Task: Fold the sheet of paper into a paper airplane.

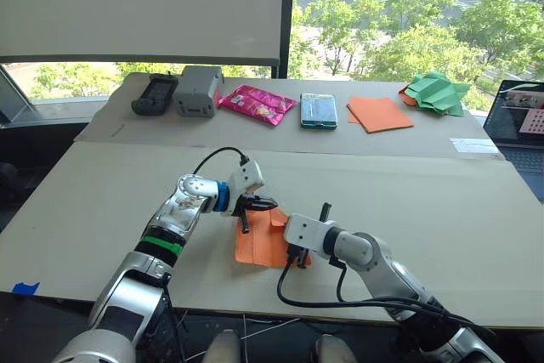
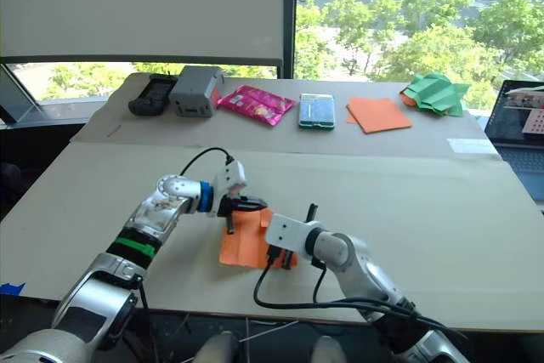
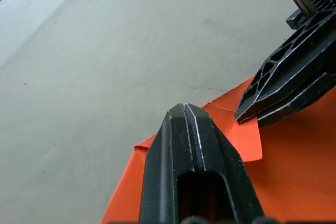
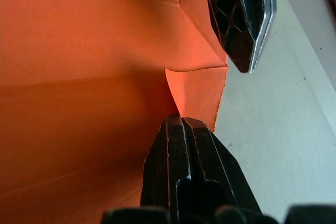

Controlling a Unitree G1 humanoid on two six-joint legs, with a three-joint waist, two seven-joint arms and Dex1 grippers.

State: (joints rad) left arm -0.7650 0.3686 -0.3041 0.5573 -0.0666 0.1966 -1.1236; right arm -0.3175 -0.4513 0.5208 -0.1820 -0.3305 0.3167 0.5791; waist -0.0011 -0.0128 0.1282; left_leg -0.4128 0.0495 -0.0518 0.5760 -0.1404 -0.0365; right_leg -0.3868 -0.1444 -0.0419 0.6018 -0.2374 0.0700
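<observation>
On the worktop (image 1: pixel 102 201), the sheet of paper (image 1: pixel 259 248) lies near the front edge, partly folded. Our left gripper (image 1: pixel 245 220) moves just above its far edge with fingers closed together; our right gripper (image 1: pixel 295 258), fingers also together, pins the right side. We judge an early flap fold underway; next we need a firm crease.

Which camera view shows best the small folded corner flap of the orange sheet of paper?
The right wrist view: the corner flap of the sheet of paper lies close ahead of the shut right gripper. The left wrist view shows the flap partly behind the shut left gripper. Both eye views show the sheet small, between the grippers.
</observation>
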